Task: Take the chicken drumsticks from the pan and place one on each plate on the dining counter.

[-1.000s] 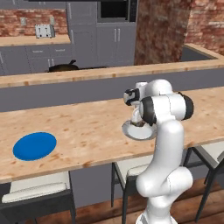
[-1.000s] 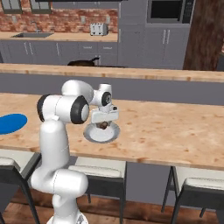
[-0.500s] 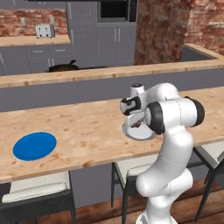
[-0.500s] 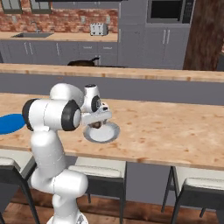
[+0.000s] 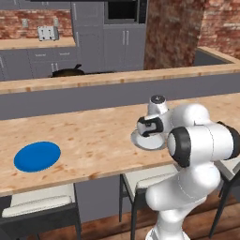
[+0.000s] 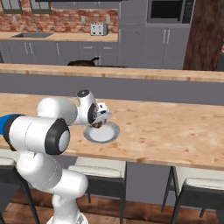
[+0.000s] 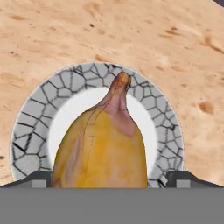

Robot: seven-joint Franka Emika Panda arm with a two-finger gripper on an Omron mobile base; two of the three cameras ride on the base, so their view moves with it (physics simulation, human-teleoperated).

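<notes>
While over plate (image 7: 35, 113), drumstick (image 7: 103, 144) gripped between jaws

I see my arm folded forward with the hand pointing down, gripper (image 7: 112, 177) jaws spread wide (fingertips (image 7: 40, 178) at the far edges), apparently gripping the drumstick.

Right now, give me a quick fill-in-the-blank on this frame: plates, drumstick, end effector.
1. The golden-tan chicken drumstick is held above the whitish plate with the ____ cracked-pattern rim.
2. The solid ____ round plate holds no food.
3. Both plates sit on the light ____-grain dining counter.
4. The end effector has its jaws ____ the drumstick.

Missing words: grey; blue; wood; gripping
</notes>
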